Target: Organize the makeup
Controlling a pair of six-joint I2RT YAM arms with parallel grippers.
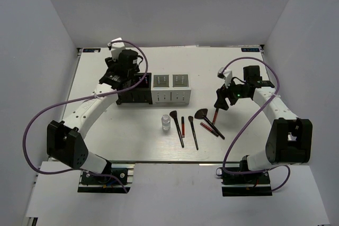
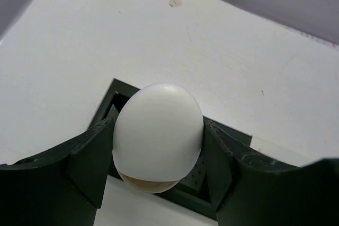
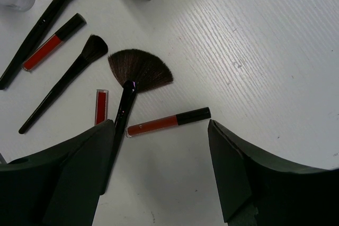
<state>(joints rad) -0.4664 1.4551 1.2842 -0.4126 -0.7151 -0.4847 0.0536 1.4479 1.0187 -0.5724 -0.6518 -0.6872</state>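
Placing step in hand. Our left gripper (image 2: 159, 154) was clamped on the white egg-shaped sponge with a tan end (image 2: 159, 125), held well above the black slotted plastic box (image 2: 108, 101). Next move, we judged: lower over a compartment, then release. Right gripper (image 3: 161, 149) hung with jaws apart over the black fan brush (image 3: 139, 70) and the red gloss tube with black cap (image 3: 167, 121), touching neither.

The left arm (image 1: 87, 110) and right arm (image 1: 275, 107) have white links, black joints, looping purple cables (image 1: 26, 136) and dark green fingers (image 2: 79, 168).
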